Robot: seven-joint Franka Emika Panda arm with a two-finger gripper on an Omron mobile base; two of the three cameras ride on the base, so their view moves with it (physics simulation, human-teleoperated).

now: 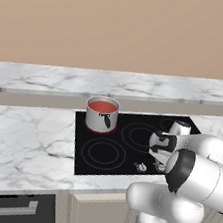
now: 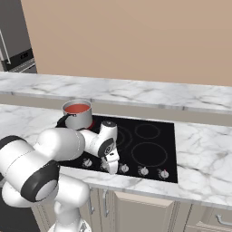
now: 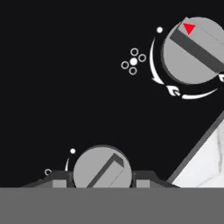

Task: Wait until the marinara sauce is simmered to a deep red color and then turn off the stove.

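Sauce, smooth and orange-red [image 1: 103, 106], fills the small steel pot [image 1: 102, 118] on the flat black glass stove [image 1: 104, 155] (back left ring). Further right, the two-finger gripper [image 3: 102, 180] has its jaws around a round silver knob [image 3: 102, 169].

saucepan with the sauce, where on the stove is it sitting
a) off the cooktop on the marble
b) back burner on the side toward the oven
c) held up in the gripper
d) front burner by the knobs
b: the saucepan stands on the stove's rear burner, on the oven side, with the knob row along the front edge and the gripper down at the knobs.
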